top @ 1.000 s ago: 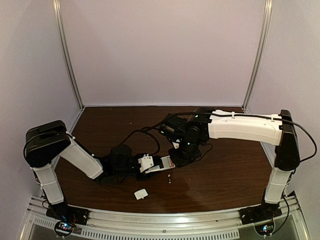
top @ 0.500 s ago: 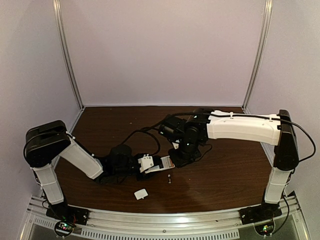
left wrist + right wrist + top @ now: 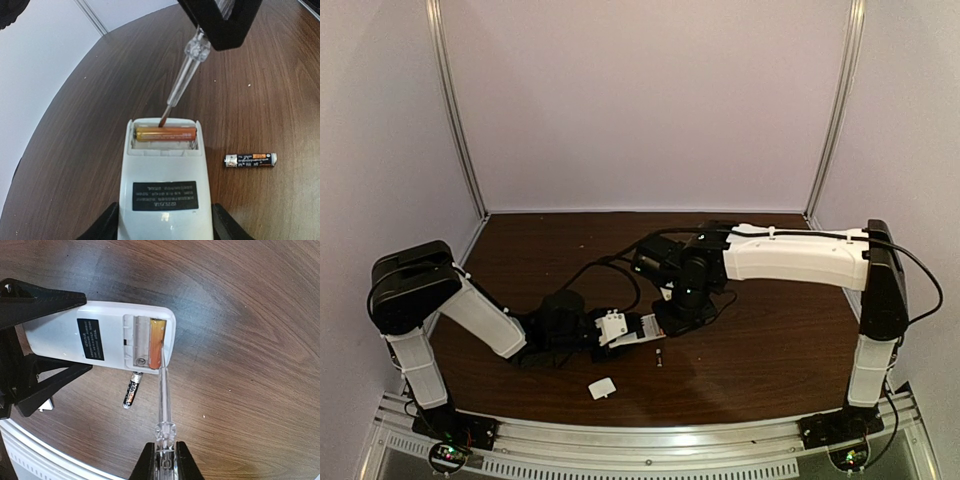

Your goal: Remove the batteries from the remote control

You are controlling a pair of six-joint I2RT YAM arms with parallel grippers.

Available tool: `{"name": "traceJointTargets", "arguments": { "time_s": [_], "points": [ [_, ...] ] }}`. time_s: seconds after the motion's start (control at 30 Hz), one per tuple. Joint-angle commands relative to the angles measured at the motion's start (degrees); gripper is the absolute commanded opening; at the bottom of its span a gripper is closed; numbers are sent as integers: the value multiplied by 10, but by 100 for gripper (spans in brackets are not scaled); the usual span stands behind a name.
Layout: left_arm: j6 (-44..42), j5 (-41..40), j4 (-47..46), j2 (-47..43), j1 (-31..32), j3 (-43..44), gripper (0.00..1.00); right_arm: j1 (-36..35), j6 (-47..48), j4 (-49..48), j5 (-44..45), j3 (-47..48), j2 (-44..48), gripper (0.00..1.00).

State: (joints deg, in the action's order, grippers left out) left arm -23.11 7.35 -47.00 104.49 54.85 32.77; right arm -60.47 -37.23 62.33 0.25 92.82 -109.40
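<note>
Remote control (image 3: 162, 185): flat white matte plastic slab with rounded corners, held back-side up above the table (image 3: 280, 90), which is dark brown wood grain with a slight sheen. There is a black rectangular label (image 3: 165, 195) mid-back. The battery bay at the far end is open with no lid on it.

Orange-copper battery (image 3: 165, 133): a thin glossy cylinder, lying crosswise in the far slot of the bay. The near slot shows bare white plastic.

Dark battery (image 3: 249, 160): a thin cylinder with a black wrap, pale print and metal end caps. It lies flat on the wood just beside the remote's open end, not touching it.

Left gripper (image 3: 165, 225): black fingers sit one on each long side of the remote's near end, clamped on the body. Both batteries are beyond the fingertips.

Right gripper (image 3: 164, 460): black fingers pinched onto the clear plastic handle of the screwdriver (image 3: 164, 390), which has a thin metal shaft. Its tip sits at the outer edge of the orange-copper battery inside the bay. Cannot tell if it actually touches. That battery is a full tool-length from these fingers.

Cover piece (image 3: 602, 388): small, white and squarish, lying on the table nearer the arm bases, apart from the remote.
</note>
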Motion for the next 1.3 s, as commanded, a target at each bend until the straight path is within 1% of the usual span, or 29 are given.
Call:
{"name": "traceJointTargets", "arguments": {
  "time_s": [0.0,0.23,0.53,0.97,1.27],
  "points": [
    [-8,8,-51,-3,4,3,0,2,-1,18,19,18,-24,0],
    [-8,9,-49,-3,4,4,0,8,8,35,16,33,-37,0],
    [-9,13,-47,-3,4,4,0,25,33,47,-8,51,-54,0],
    [-10,18,-42,3,4,11,0,39,53,27,-68,73,-92,0],
    [-11,18,-37,6,4,14,0,40,62,20,-90,86,-111,0]
  ]
}}
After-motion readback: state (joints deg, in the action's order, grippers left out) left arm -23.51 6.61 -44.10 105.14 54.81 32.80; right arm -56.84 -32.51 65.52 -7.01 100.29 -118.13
